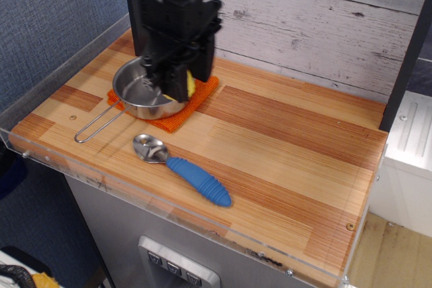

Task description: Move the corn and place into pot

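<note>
My black gripper (174, 87) hangs over the right part of the shiny steel pot (135, 92) and is shut on the small yellow corn (190, 85), of which only a sliver shows at the fingers' right side. The pot sits on an orange cloth (192, 108) at the back left of the wooden table, and its wire loop handle (96, 128) points to the front left. The gripper hides most of the pot's bowl. The corn is held above the pot's right rim.
A metal spoon with a blue ridged handle (196, 178) lies in front of the pot. A black post (138, 5) stands behind the pot, and a white plank wall runs along the back. A clear lip edges the table's right and front.
</note>
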`<state>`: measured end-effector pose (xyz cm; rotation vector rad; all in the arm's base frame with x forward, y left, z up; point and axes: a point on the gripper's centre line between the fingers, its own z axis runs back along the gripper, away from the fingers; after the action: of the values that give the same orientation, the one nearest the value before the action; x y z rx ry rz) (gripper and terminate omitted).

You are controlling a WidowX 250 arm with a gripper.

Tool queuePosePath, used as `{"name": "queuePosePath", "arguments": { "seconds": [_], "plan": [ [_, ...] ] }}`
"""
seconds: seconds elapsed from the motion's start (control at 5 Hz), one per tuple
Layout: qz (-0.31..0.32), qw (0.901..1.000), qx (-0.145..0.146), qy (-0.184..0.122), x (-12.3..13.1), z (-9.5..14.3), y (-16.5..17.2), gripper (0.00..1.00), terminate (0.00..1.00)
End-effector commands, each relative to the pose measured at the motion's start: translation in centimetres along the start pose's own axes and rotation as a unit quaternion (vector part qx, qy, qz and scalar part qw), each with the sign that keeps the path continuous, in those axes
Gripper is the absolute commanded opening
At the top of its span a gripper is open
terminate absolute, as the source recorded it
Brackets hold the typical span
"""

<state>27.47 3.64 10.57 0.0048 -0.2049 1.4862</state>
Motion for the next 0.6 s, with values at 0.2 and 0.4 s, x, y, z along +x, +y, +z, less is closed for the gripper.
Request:
{"name": "queuePosePath", "arguments": {
  "seconds": [0.2,0.4],
  "plan": [
    [0.089,0.9957,-0.002,-0.024,6.2,-1.0,-0.2,0.00,0.00],
    [0.112,0.9934,-0.001,-0.023,7.7,-2.0,-0.5,0.00,0.00]
  ]
}}
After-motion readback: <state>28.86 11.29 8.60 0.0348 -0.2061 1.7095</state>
